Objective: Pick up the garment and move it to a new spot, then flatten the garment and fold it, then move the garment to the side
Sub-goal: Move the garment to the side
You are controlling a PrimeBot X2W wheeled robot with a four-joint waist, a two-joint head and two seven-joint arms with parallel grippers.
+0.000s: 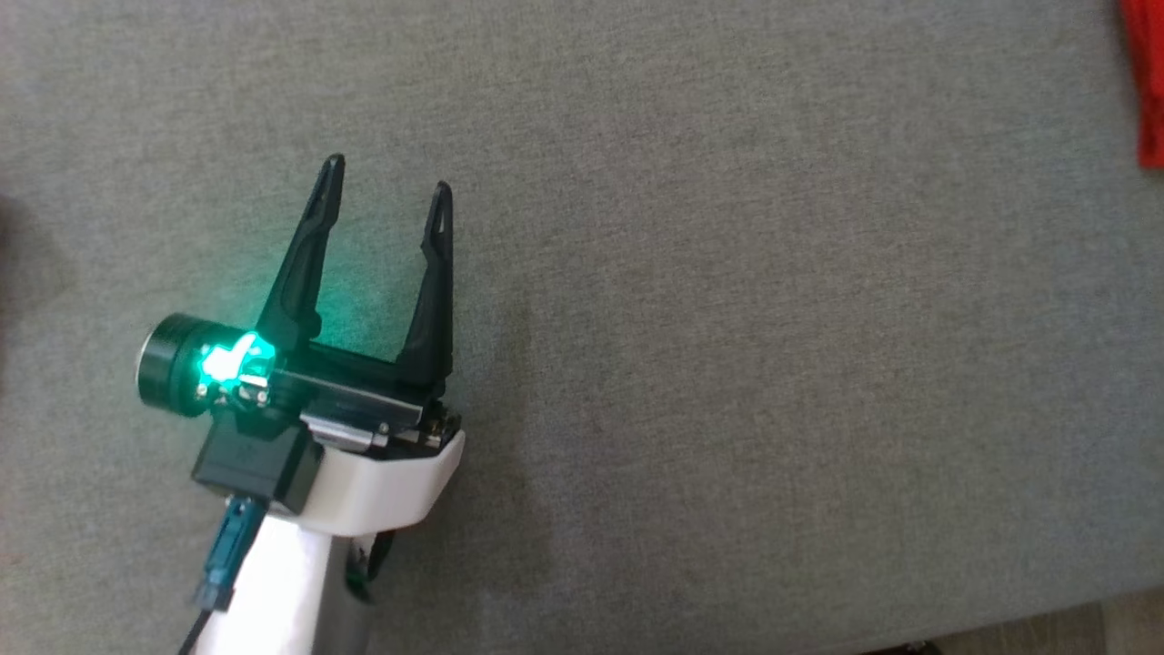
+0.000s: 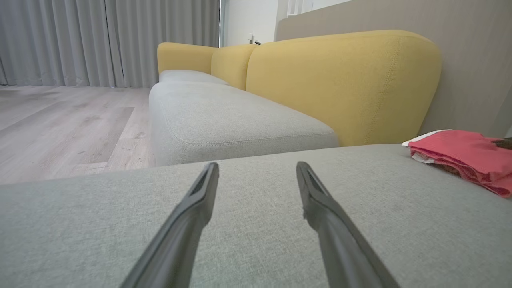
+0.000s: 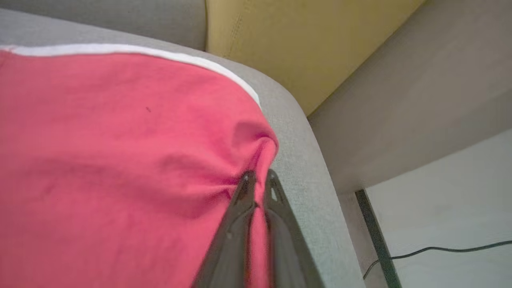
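Note:
The garment (image 3: 120,160) is red-pink cloth with a white trim, lying at the right end of the grey seat cushion (image 1: 727,364). In the right wrist view my right gripper (image 3: 259,179) is shut on a bunched fold at the garment's edge, close to the cushion's corner. A sliver of the garment (image 1: 1148,82) shows at the head view's top right, and the folded garment (image 2: 464,154) lies far right in the left wrist view. My left gripper (image 1: 389,175) hovers open over bare cushion at the left, nothing between its fingers.
Yellow backrests (image 2: 340,84) stand behind the seat, with a second grey seat (image 2: 224,120) beyond. Wooden floor (image 2: 60,120) and grey curtains lie to the left. Past the cushion's right corner is a drop to a pale floor with a black cable (image 3: 440,252).

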